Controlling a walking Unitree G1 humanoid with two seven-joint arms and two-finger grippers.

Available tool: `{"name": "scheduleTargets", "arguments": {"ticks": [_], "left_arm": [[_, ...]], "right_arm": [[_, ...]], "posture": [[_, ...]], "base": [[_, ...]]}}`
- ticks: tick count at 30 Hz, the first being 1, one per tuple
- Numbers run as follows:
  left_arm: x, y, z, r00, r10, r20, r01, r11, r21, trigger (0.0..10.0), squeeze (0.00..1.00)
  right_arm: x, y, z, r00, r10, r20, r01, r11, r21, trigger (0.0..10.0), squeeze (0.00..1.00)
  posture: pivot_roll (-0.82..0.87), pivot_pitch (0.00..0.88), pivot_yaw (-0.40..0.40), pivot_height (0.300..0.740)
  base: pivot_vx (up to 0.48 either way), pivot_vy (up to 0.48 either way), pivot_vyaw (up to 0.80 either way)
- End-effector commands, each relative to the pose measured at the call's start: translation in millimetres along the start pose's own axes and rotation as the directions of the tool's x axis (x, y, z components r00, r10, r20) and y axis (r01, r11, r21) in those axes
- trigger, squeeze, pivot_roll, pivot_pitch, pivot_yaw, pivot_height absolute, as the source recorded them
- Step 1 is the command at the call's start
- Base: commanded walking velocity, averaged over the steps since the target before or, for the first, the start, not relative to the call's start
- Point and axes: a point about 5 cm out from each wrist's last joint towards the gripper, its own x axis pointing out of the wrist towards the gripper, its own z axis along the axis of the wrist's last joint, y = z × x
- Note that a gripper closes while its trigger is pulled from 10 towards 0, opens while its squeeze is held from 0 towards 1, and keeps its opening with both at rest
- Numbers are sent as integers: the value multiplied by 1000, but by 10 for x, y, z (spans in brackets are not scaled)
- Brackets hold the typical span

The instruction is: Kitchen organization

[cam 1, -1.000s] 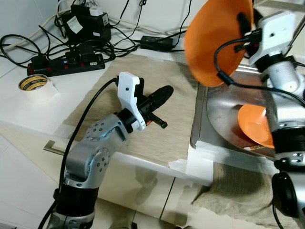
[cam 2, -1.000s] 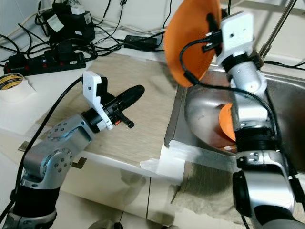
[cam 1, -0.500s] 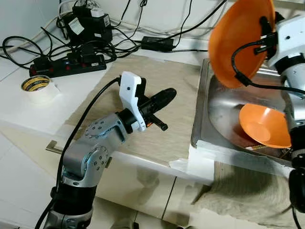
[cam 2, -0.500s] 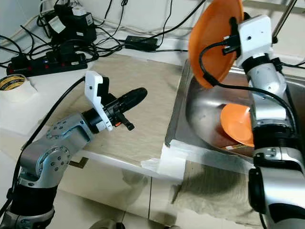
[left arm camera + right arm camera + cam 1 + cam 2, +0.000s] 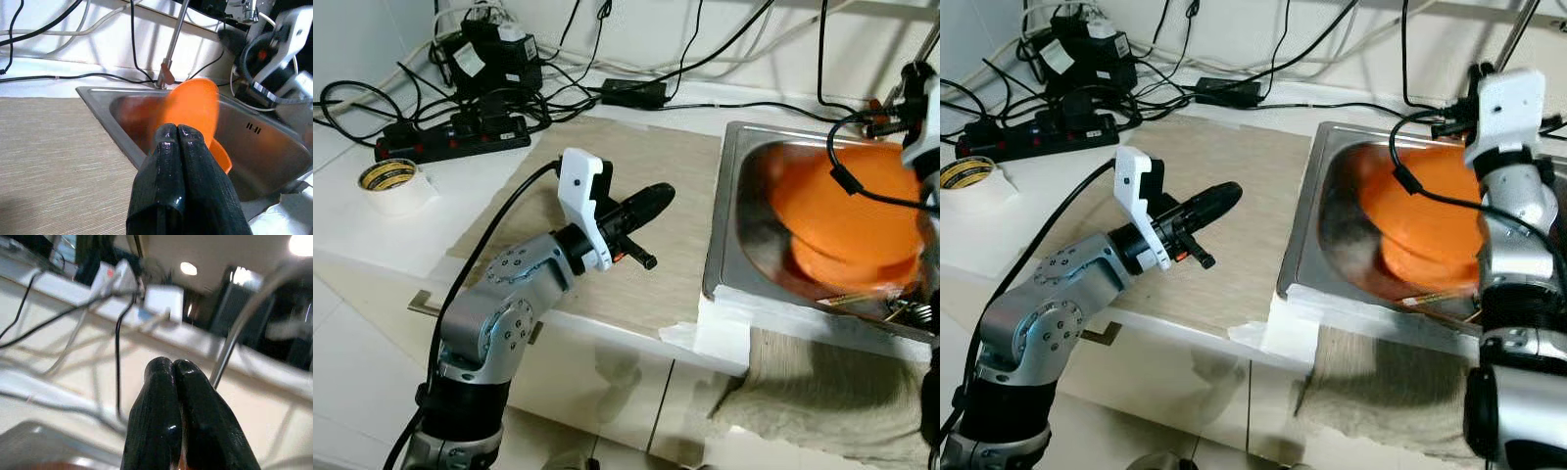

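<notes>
Two orange bowls (image 5: 842,220) overlap, blurred, inside the steel sink (image 5: 744,211).

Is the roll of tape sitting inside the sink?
No, the roll of tape lies on the white counter at the far left, well apart from the sink.

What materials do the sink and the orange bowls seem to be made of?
Sink: likely stainless steel, brushed grey with soft reflections on its walls. Orange bowls: probably plastic, uniformly coloured, matte and opaque; motion blur leaves this uncertain.
</notes>
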Motion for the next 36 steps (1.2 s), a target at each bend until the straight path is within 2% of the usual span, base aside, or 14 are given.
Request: {"name": "scheduleTargets", "arguments": {"ticks": [1,6,7,14,20,21,22,23,24,25,27,28,30,36], "left_arm": [[-1,-14,33,1000,-11,-1,11,1000,11,10000,0],[-5,-11,32,1000,-12,-4,12,1000,10,10000,0],[-2,-2,41,1000,-11,-7,11,1000,14,10000,0],[-37,24,62,1000,3,-18,-3,1000,30,10000,0],[-34,79,77,999,30,-22,-29,998,57,10000,0],[-13,98,84,999,45,-17,-43,997,68,10000,0],[2,119,88,998,61,-9,-61,996,71,10000,0],[16,144,89,996,84,-2,-83,994,71,10000,0],[24,163,90,995,98,2,-98,993,71,10000,0],[38,188,86,993,117,5,-117,991,71,10000,0],[53,207,78,991,136,9,-136,988,69,10000,0],[107,293,18,970,241,12,-241,966,93,10000,0],[121,345,-37,952,306,9,-305,948,87,10000,0],[65,391,-144,945,327,-24,-324,943,74,10000,0]], "right_arm": [[-45,-3,-60,999,-33,-28,34,998,49,0,0],[-109,34,-195,995,-51,-90,61,992,115,0,0],[-141,77,-260,992,-50,-115,65,990,126,0,75],[-296,315,-475,979,-34,-203,71,981,181,0,55],[-274,526,-434,980,8,-199,45,964,261,0,12],[-248,621,-419,977,25,-213,42,952,304,0,0],[-239,688,-410,975,39,-219,35,945,325,4667,0],[-236,751,-405,973,50,-226,32,938,346,10000,137],[-235,790,-403,972,56,-230,31,933,358,10000,137],[-239,853,-403,969,74,-236,25,920,390,10000,1000],[-253,915,-410,966,87,-244,23,909,416,10000,1000],[-354,1178,-439,951,162,-263,-28,893,449,10000,1000],[-442,1371,-444,939,216,-268,-74,887,456,10000,1000],[-515,1598,-373,927,283,-248,-135,865,483,10000,1000]], "posture": [[18,0,38,740],[23,0,43,740],[27,0,46,740],[50,0,59,740],[55,0,59,740],[55,0,57,740],[55,0,57,740],[54,0,56,740],[53,0,56,740],[48,0,56,740],[46,0,55,740],[44,0,45,740],[38,0,45,740],[44,0,35,740]], "base": [[0,0,0],[0,0,0],[0,0,0],[0,0,0],[0,0,0],[0,0,0],[0,0,0],[0,0,0],[0,0,0],[0,0,0],[0,0,0],[0,0,0],[0,0,0],[0,0,0]]}}
